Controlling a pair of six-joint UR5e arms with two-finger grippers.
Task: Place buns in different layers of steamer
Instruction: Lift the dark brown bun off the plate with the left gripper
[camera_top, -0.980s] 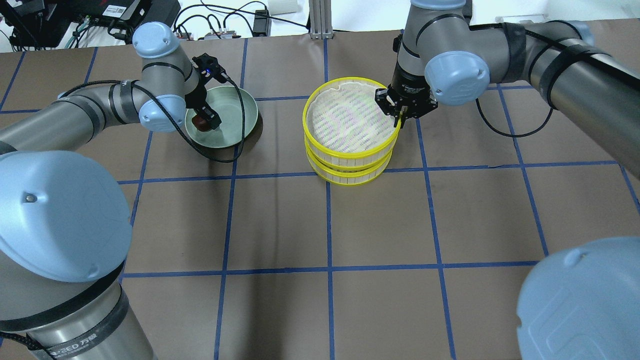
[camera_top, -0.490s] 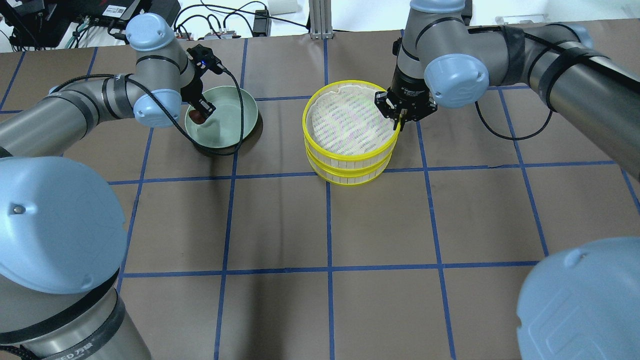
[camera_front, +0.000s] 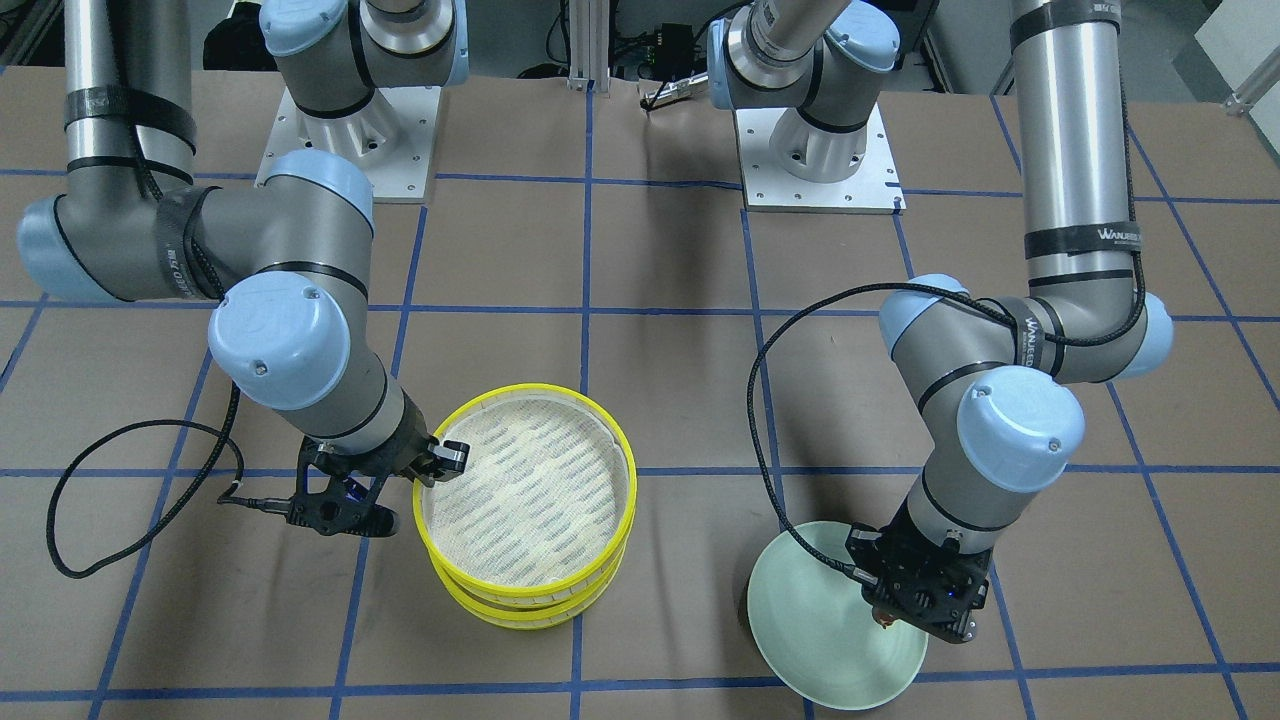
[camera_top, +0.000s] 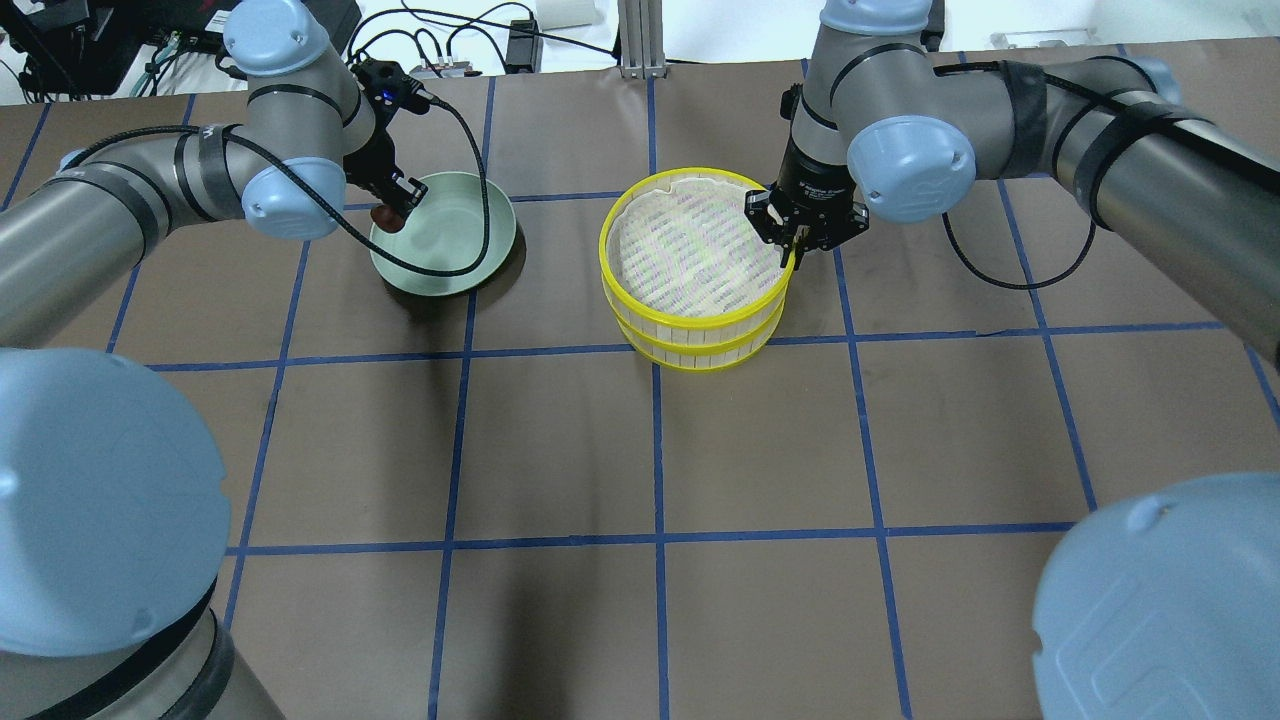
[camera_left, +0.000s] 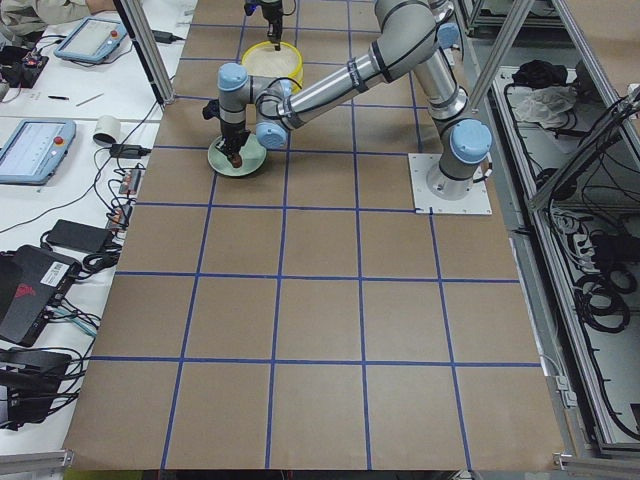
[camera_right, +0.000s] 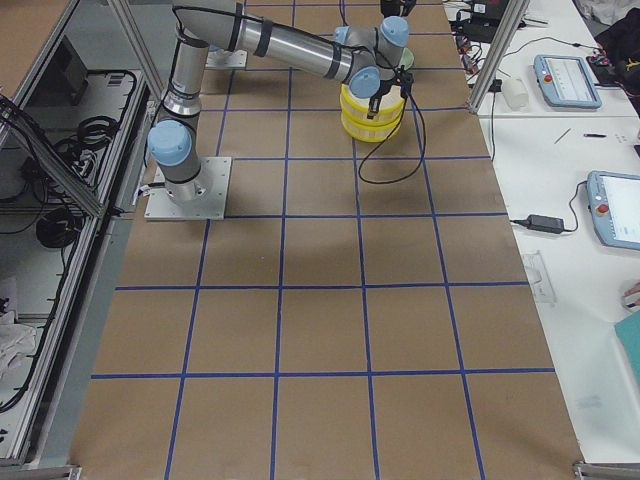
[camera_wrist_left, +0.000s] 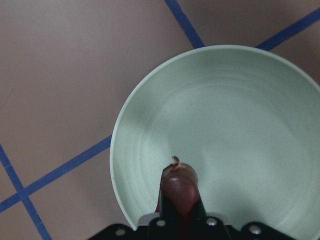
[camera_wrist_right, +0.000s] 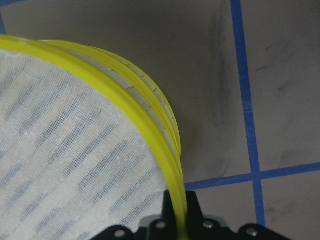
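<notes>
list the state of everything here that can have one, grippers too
left gripper: shut on the brown bun, over the plate's edge
brown bun: held clear of the plate
plate: empty, on the table
right gripper: shut on the top tray's rim
top tray: empty, off-centre over the bottom tray
bottom tray: on the table, inside hidden

yellow-rimmed steamer trays (camera_top: 700, 318): 2 | dark bun (camera_wrist_left: 179, 192): 1 | green plate (camera_top: 455, 255): 1 | left gripper (camera_top: 392, 208) + right gripper (camera_top: 794, 250): 2 grippers | robot arms (camera_top: 150, 200): 2
</notes>
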